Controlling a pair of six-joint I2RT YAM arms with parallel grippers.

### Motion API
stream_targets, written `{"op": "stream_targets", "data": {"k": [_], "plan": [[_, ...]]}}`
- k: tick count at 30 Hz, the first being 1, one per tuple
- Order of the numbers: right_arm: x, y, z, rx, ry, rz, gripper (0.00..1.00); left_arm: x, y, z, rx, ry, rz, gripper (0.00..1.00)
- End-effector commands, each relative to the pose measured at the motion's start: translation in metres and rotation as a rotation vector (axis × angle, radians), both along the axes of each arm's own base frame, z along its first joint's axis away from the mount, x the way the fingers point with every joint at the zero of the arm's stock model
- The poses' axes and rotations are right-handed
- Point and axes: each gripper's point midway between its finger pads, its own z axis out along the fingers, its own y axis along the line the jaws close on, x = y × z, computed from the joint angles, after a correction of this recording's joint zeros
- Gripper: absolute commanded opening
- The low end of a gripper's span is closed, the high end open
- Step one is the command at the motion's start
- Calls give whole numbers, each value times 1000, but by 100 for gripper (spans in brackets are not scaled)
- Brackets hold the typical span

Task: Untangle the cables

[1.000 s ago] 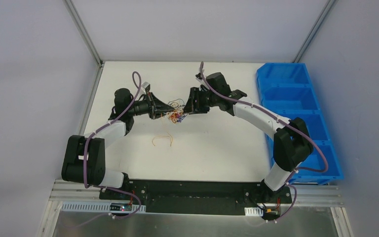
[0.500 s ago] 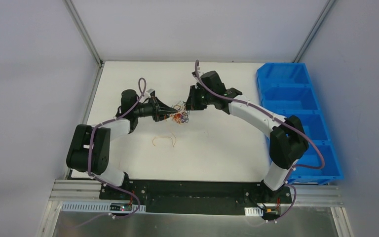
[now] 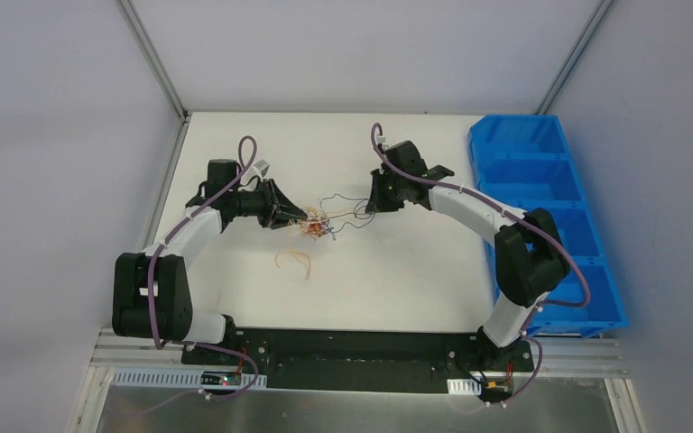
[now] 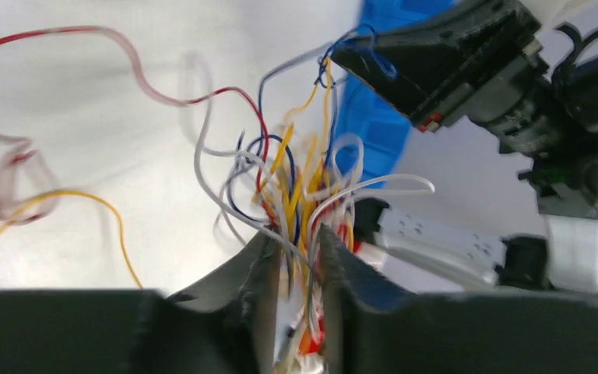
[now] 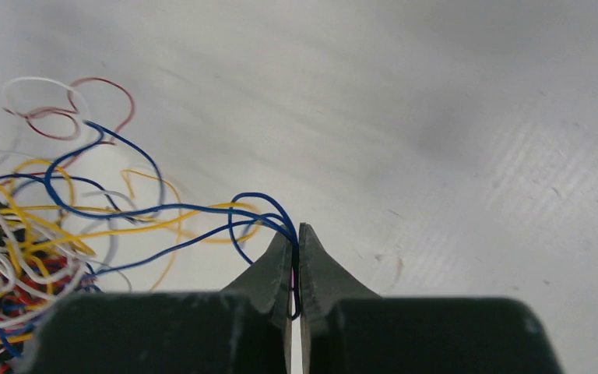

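Note:
A knotted clump of thin cables (image 3: 316,225), orange, red, white and blue, hangs at the tips of my left gripper (image 3: 303,219), which is shut on it; the left wrist view shows the bundle (image 4: 304,199) pinched between the jaws. My right gripper (image 3: 370,206) is shut on a thin blue cable (image 5: 202,214) that stretches from the clump (image 5: 15,257) to its jaws; in the top view this strand (image 3: 347,209) spans the gap between the grippers. An orange cable (image 3: 294,261) trails from the clump onto the white table (image 3: 397,271) below it.
A row of blue bins (image 3: 541,198) stands along the table's right edge. Grey walls and aluminium posts (image 3: 149,54) enclose the back and sides. The arms' bases sit on the black rail (image 3: 352,347) at the near edge.
The grippers have pulled apart: the right one moved right, drawing a blue strand out of the clump. The left gripper dropped slightly, with the clump still in it.

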Motion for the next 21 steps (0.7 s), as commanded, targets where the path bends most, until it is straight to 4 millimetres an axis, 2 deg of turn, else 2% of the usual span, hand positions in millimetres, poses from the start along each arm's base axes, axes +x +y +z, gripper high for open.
{"op": "stream_targets", "data": {"k": [1,4,8,11,15,18,21], "plan": [[-16,-18,-32,-43,122,9,0,-3,36,-29,333,-89,-21,34],[-23,-3,-39,0,174,30,0,3,43,-44,437,-107,-15,44],[-20,0,-57,-31,222,1,0,9,40,-60,583,-171,-84,54],[-17,-5,-71,-72,239,-32,0,13,20,-62,637,-233,-145,64],[-19,-8,-81,-94,268,-51,0,37,-8,-59,717,-334,-193,66],[-20,-8,-82,-97,272,-52,0,43,-34,-77,797,-357,-262,67],[-19,-13,-82,-118,262,-56,0,44,-47,-105,892,-345,-316,67]]}}
